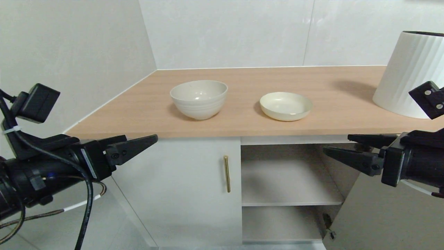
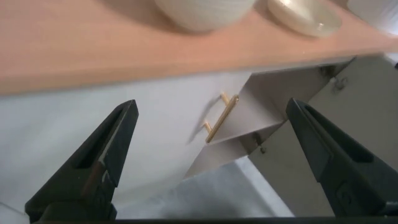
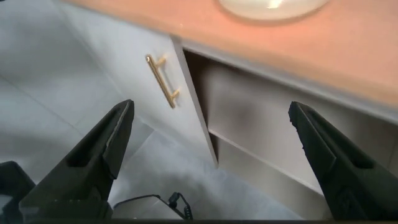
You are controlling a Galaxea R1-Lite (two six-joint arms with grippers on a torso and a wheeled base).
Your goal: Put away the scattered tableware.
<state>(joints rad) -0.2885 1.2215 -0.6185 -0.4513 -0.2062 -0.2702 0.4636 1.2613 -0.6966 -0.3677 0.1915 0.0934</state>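
Your left tool (image 2: 211, 107) stands wide open, its two black fingers (image 2: 93, 168) spread far apart with nothing between them. It hangs in front of the cabinet (image 1: 180, 187), just below the tabletop's front edge on the left. Your right tool (image 3: 210, 104) is equally wide and equally bare, level with it on the right.

The head view sees both tools side-on, so trust the wrist views for the spread.

Between the left tool's fingers you look at the closed door's brass handle (image 2: 221, 117). Between the right tool's fingers you look into the open compartment (image 3: 261, 112) beside that handle. The head view adds what lies inside it: one shelf (image 1: 291, 199) across the middle, and the opened door (image 1: 381, 215) swung out to the right.

The tableware sits above, on the wooden tabletop (image 1: 312, 81). A deep cream bowl (image 1: 198, 99) stands upright on the left, and a shallow dish (image 1: 286, 106) stands to its right, the two apart. The head view shows both whole, while the wrist views catch only their lower edges. A ribbed white object (image 1: 409, 73) stands at the far right of the tabletop, well apart from the dish.
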